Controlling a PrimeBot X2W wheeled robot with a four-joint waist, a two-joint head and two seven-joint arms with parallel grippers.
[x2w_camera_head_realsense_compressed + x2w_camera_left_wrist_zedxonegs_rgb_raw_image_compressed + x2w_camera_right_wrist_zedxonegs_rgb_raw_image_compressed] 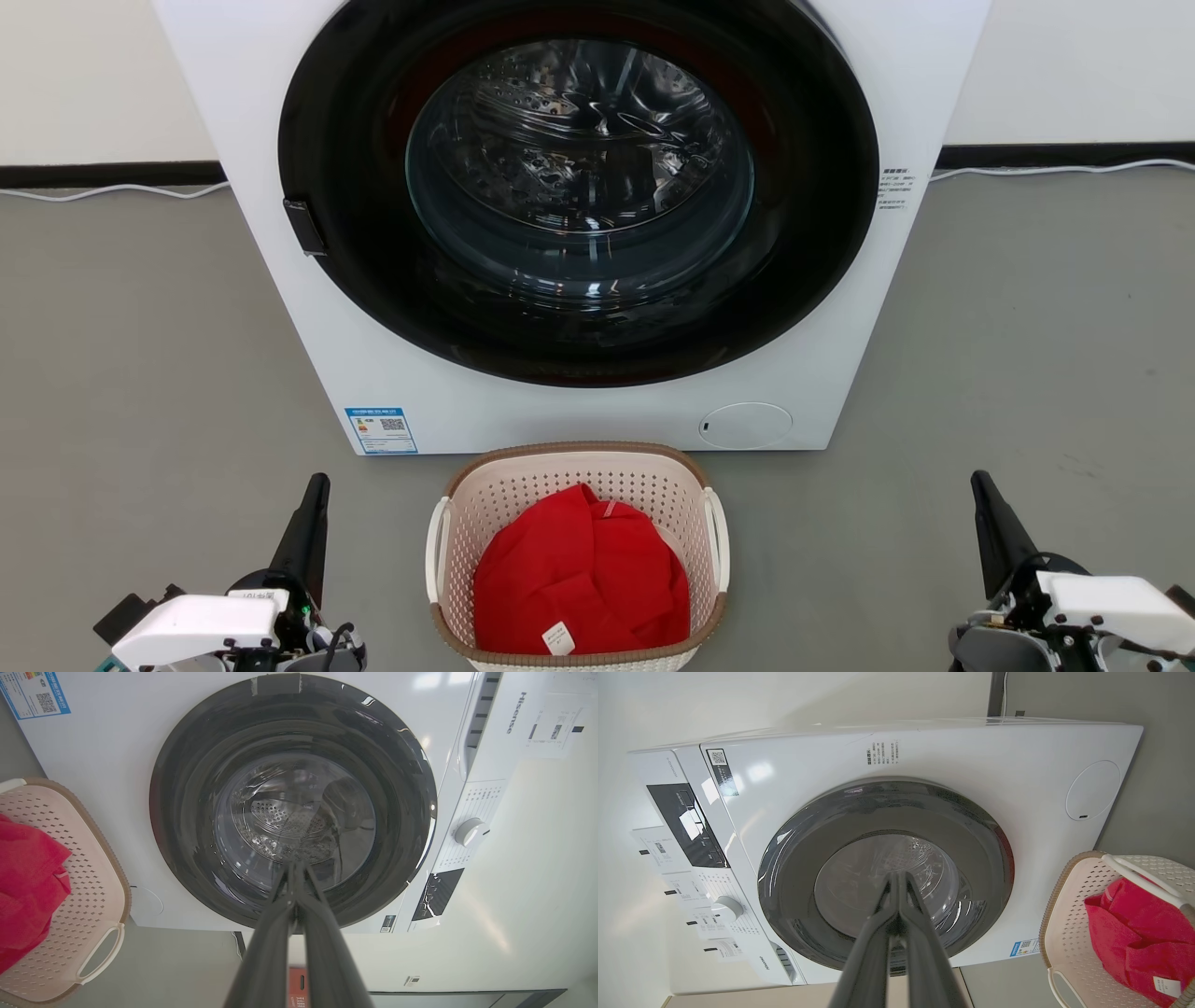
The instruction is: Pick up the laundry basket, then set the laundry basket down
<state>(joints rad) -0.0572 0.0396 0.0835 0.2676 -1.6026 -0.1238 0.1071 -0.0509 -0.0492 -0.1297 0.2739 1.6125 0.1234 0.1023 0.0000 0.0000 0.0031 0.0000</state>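
Note:
The laundry basket (653,485), cream with perforated walls, a brown rim and white side handles, stands on the floor just in front of the washing machine, with a red garment (579,579) inside. It also shows at the left edge of the left wrist view as the laundry basket (88,882) and at the lower right of the right wrist view as the laundry basket (1069,924). My left gripper (317,485) is shut and empty, to the basket's left. My right gripper (980,483) is shut and empty, to its right. Both stand apart from the handles.
A white front-loading washing machine (579,411) with a closed dark round door (579,187) fills the space behind the basket. Grey floor (140,373) lies open on both sides. A white cable (1027,170) runs along the back wall's dark skirting.

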